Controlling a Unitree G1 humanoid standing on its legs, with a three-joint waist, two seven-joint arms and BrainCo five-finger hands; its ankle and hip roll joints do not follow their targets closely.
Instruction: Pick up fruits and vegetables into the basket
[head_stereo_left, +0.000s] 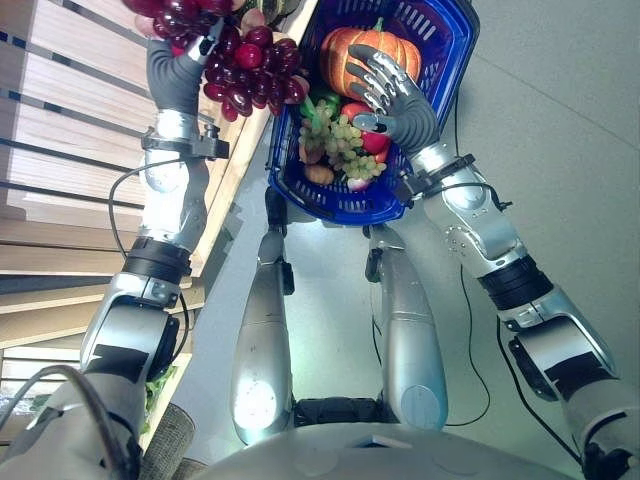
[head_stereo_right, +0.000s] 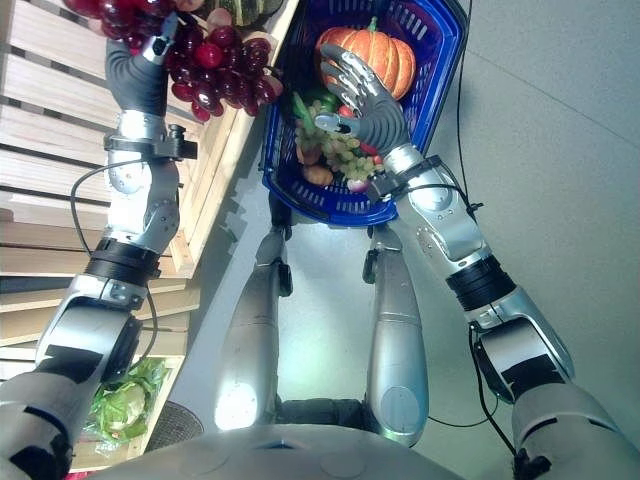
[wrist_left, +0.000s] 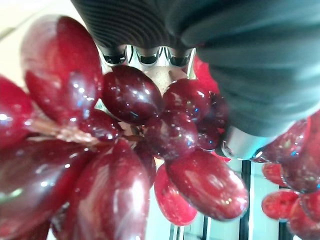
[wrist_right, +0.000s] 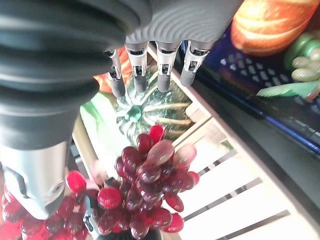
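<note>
The left hand (head_stereo_left: 178, 72) is raised, its fingers curled around a bunch of red grapes (head_stereo_left: 250, 70), held up beside the wooden shelf (head_stereo_left: 60, 130). To its right the right hand (head_stereo_left: 395, 95) hovers over the blue basket (head_stereo_left: 440, 60), fingers spread and holding nothing. Beneath it lie an orange pumpkin (head_stereo_left: 345, 50) and green grapes (head_stereo_left: 340, 140). A green squash (wrist_right: 145, 107) sits on the shelf behind the red bunch.

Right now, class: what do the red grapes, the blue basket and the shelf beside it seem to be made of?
Red grapes: probably glossy plastic or rubber; each grape shows sharp highlights and uniform colour. They hang from the left hand.
Blue basket: moulded plastic, smooth, with a regular lattice wall.
Shelf: light wooden slats with visible grain, apparently unpainted.
</note>
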